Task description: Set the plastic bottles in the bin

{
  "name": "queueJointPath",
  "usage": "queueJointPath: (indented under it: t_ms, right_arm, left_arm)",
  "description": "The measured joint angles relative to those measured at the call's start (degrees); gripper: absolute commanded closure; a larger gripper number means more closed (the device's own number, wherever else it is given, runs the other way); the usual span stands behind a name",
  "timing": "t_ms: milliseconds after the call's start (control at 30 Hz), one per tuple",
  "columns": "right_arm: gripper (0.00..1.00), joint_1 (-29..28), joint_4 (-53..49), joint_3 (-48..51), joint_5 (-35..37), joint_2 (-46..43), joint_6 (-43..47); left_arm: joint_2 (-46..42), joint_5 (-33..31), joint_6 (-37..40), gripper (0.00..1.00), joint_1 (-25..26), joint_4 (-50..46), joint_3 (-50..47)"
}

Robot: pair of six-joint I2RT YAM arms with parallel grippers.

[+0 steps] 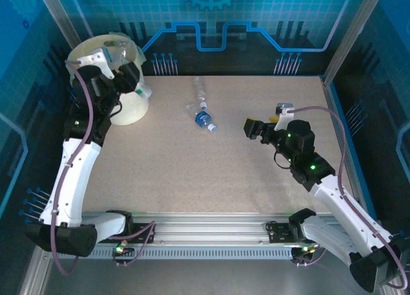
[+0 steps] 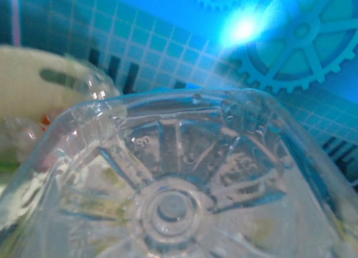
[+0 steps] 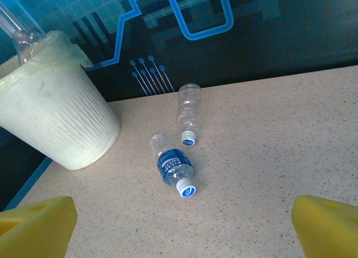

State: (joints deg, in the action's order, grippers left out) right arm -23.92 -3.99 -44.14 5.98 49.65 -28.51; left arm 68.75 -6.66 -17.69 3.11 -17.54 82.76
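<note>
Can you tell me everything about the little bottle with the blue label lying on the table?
The bottle is small and made of clear plastic. It is squashed and looks empty. A blue label with white writing wraps around its middle, and its white cap with a blue top is on. It lies on its side on the speckled table, with the cap pointing toward the robot's side. Only the table seems to touch it. A second clear bottle with no label lies just behind it, with a small gap between them.
</note>
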Motion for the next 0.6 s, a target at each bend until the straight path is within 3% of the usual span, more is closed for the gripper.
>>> queueJointPath:
  t_ms: [367, 600]
  right_arm:
    - [0.0, 0.02, 2.43, 0.0, -1.01, 0.07, -0.07]
    - [0.0, 0.07, 1.49, -1.29, -2.84, 0.46, -0.07]
  left_arm:
    - [16.79, -4.09, 5.62, 0.47, -10.78, 3.28, 15.23]
    - [27.91, -1.46, -1.16, 0.46, -18.93, 4.42, 26.88]
